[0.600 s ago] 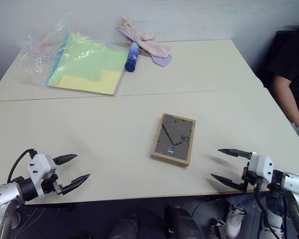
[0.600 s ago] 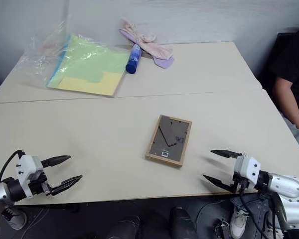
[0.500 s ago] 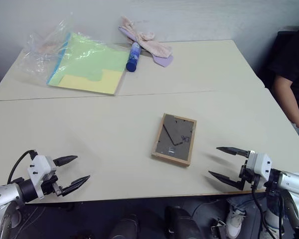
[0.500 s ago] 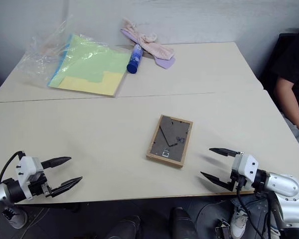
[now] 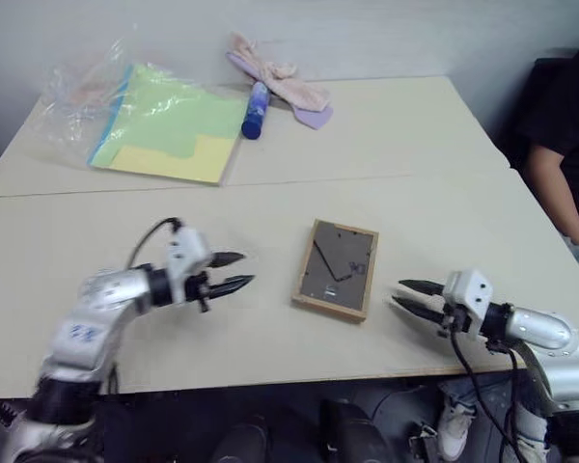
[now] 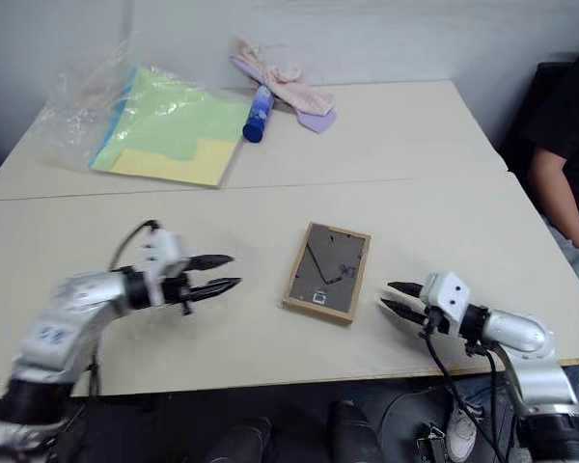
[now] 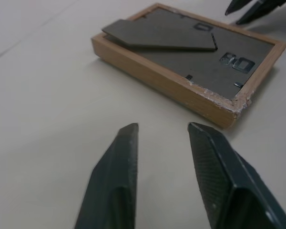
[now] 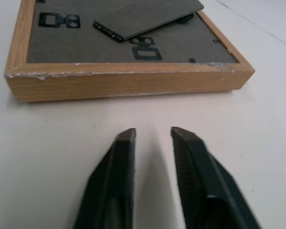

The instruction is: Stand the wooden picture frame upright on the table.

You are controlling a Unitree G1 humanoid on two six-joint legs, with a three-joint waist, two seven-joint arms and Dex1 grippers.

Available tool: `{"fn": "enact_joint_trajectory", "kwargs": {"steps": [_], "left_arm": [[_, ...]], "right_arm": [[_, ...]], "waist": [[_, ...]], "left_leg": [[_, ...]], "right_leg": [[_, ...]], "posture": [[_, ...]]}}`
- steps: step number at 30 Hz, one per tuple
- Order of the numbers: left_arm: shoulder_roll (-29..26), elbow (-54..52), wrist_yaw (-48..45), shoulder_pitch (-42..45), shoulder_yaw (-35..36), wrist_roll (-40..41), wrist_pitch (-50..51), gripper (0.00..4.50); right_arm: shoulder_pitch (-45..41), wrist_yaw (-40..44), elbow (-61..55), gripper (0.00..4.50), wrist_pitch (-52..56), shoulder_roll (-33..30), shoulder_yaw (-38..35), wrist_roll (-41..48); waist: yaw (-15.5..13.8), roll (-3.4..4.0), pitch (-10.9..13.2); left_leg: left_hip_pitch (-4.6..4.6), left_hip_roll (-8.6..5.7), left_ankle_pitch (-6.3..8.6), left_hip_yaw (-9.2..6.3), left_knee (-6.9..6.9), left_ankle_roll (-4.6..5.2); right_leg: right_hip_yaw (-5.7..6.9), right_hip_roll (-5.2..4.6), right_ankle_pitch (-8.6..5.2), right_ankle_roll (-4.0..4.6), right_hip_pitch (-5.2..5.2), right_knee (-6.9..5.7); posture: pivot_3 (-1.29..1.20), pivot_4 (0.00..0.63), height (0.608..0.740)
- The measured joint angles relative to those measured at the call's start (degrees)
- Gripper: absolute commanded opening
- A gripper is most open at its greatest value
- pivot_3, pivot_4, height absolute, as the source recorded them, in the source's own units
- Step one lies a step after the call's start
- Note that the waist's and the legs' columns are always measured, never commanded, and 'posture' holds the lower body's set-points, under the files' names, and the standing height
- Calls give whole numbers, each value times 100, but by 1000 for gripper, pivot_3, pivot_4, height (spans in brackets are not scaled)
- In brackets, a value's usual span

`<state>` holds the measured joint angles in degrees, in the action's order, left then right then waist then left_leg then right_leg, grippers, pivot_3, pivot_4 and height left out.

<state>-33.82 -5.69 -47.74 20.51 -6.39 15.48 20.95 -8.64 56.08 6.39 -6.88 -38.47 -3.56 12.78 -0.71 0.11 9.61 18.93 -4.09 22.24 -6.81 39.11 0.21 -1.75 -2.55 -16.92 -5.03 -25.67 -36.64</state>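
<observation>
Two black-fingered grippers close in on a single wooden picture frame (image 5: 337, 269) from opposite sides. The left gripper (image 5: 234, 271) hovers with its fingers parted by a narrow gap and nothing between them, its tips aimed across the table (image 5: 270, 193) at the frame's left long edge. The right gripper (image 5: 411, 297) mirrors it, fingers likewise slightly parted and empty, tips pointing at the frame's right long edge and lower right corner. The frame lies flat, face down, between the two, its dark grey backing board up and the fold-out stand resting against that board. Its long axis runs away from the robot, tilted a little, so each gripper meets a long side. The right gripper appears the nearer; neither touches the wood. Farther back, well apart from the frame, sit one plastic bag (image 5: 140, 111) of green-yellow paper, one blue tube (image 5: 255, 109) and one pink cloth (image 5: 282, 82). A person (image 5: 565, 145) sits at the table's right edge.
</observation>
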Motion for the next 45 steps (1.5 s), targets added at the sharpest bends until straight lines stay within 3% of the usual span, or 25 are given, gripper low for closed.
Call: {"fn": "enact_joint_trajectory", "kwargs": {"steps": [2,9,23,26,31,34,36,45], "left_arm": [[201,442,82,341,-317,-328,-135,585],[652,1031,190,638,-635,-724,-254,585],[162,-448,330,-504,-18,-529,665,585],[-74,-655,336,-722,605,-12,1537,1418],[-586,-1044,120,-616,1653,1729,4893,2988],[-389,-1025,395,-117,1926,2227,6493,3949],[-226,-715,769,233,1944,2594,6904,4480],[823,612,3014,1087,1868,4267,7023,4480]], "right_arm": [[-314,-133,179,0,27,131,177,-193],[-1188,-410,509,0,191,546,719,-632],[-1653,-254,686,0,313,644,1191,-932],[-1361,-57,381,0,313,288,991,-784],[-957,410,-188,0,354,-225,847,-577],[-933,491,-315,0,451,-247,928,-581],[-932,488,-370,0,468,-240,993,-604],[-1225,354,-294,0,647,10,1390,-955]], "waist": [[15,0,0],[75,0,0],[78,0,-1],[69,0,-1],[80,-1,-1],[73,-1,-1],[39,1,-4],[-118,10,-15]], "left_leg": [[8,-1,0,1,5,-1],[32,-4,-1,3,15,-2],[31,-4,-1,3,15,-2],[33,-4,-1,1,13,-2],[27,-4,-1,0,11,-1],[27,-5,-1,-2,13,-1],[25,-10,-1,-7,17,-1],[20,-22,-1,-31,65,-1]], "right_leg": [[-1,-1,0,0,-8,-4],[-4,-6,0,0,-35,-20],[-8,-7,0,0,-35,-23],[-9,-7,0,0,-34,-22],[-11,-7,0,0,-29,-25],[-8,-7,0,0,-29,-27],[-4,-13,0,0,-24,-26],[14,-22,3,-6,7,-29]], "posture": [[0,150,740],[0,150,740],[0,150,740],[0,150,740],[0,150,740],[0,150,740],[0,150,740],[0,150,740]]}}
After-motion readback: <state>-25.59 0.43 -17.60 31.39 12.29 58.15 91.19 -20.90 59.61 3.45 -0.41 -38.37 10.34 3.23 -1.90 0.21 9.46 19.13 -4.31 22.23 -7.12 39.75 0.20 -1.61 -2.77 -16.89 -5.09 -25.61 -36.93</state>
